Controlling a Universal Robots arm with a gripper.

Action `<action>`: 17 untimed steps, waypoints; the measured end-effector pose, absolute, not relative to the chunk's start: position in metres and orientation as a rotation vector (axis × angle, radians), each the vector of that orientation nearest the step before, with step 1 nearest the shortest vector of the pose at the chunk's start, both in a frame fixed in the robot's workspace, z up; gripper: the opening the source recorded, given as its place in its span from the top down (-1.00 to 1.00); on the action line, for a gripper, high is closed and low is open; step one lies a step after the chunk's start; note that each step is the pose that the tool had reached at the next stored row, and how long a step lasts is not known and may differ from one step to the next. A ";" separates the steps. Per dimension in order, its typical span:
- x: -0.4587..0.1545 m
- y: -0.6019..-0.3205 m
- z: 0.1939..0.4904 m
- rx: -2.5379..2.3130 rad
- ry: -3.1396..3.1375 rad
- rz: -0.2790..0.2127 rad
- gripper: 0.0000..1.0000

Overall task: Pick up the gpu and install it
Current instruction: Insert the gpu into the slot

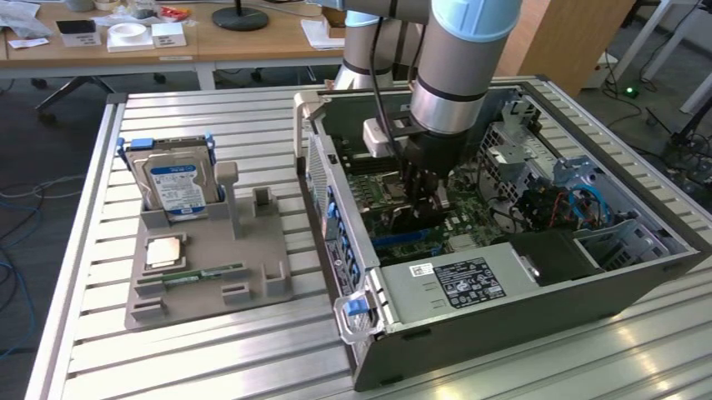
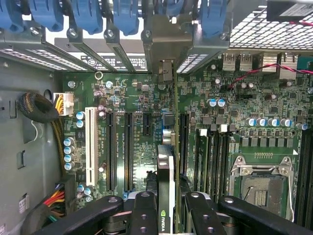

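Gpu (image 2: 166, 171): inside the open computer case (image 1: 501, 325), standing on edge over the motherboard (image 2: 132, 98). Its metal end reaches toward the case's rear slot wall. Cannot tell whether it is seated in a slot.

Tool (image 2: 170, 213): clenched on the gpu, with black fingers (image 2: 143, 215) on both faces of the card. It is lowered into the case's middle.

Outside the case, to the exterior view's left of it: grey holder (image 1: 256, 287) on the same table (image 1: 223, 358). It carries an upright hard drive (image 1: 178, 187), a flat chip (image 1: 165, 250) and a RAM stick (image 1: 206, 273).
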State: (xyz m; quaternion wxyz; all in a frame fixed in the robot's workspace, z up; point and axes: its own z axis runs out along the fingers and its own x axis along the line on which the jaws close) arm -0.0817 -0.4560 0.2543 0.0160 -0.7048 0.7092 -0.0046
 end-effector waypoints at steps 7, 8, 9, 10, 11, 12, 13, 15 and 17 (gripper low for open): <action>-0.082 -0.456 0.253 -2.184 2.214 -0.015 0.47; -0.082 -0.456 0.253 -2.182 2.216 -0.015 0.47; -0.082 -0.456 0.253 -2.180 2.218 -0.015 0.47; -0.082 -0.456 0.253 -2.178 2.219 -0.015 0.47; -0.082 -0.456 0.253 -2.178 2.220 -0.015 0.47; -0.082 -0.456 0.253 -2.178 2.220 -0.015 0.47; -0.082 -0.456 0.253 -2.177 2.220 -0.015 0.47; -0.083 -0.456 0.253 -2.177 2.220 -0.015 0.47; -0.083 -0.456 0.253 -2.177 2.220 -0.015 0.47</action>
